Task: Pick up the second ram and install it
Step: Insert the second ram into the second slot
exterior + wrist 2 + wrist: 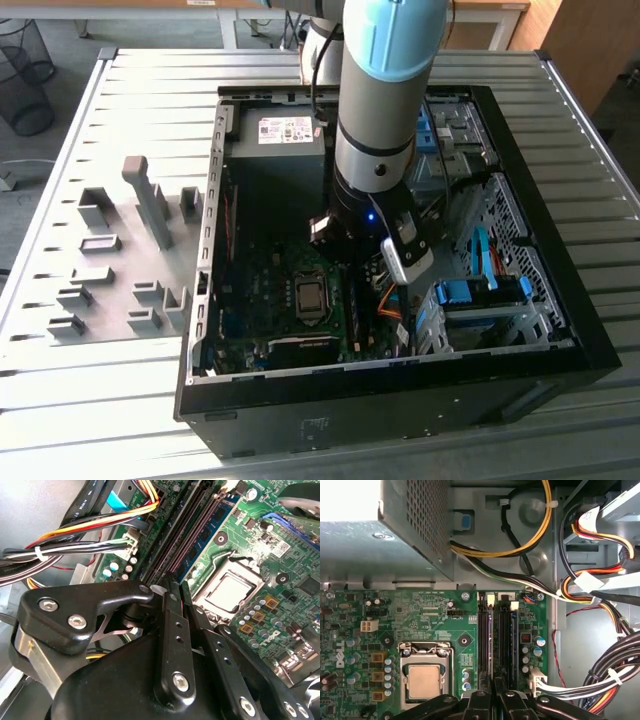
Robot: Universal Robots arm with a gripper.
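Reaches down with the arm (385,100) into the open computer case (400,425), which lies on the slatted metal bench (150,80). Places the gripper (175,587) low over the green motherboard (435,610), right above the row of dark memory slots (502,635) that run beside the processor socket (424,680).

Shows the black fingers (170,630) drawn together in both wrist views, with no more than a thin seam between the tips. Holds nothing that can be seen between them.

Puts the second ram (202,542), a thin blue stick with small dark chips, down in the slot nearest the processor socket in the second wrist view. Seats it on edge along the slot, one end running in under the fingertips. Cannot be told whether the tips actually touch its top edge.

Keeps a bundle of black, red, yellow and orange cables (615,675) off to the far side of the slots from the socket. Sets the grey power supply (275,150) at the far end of the case in the exterior view, and a grey fixture tray (110,260) on the bench at the exterior view's left of the case.
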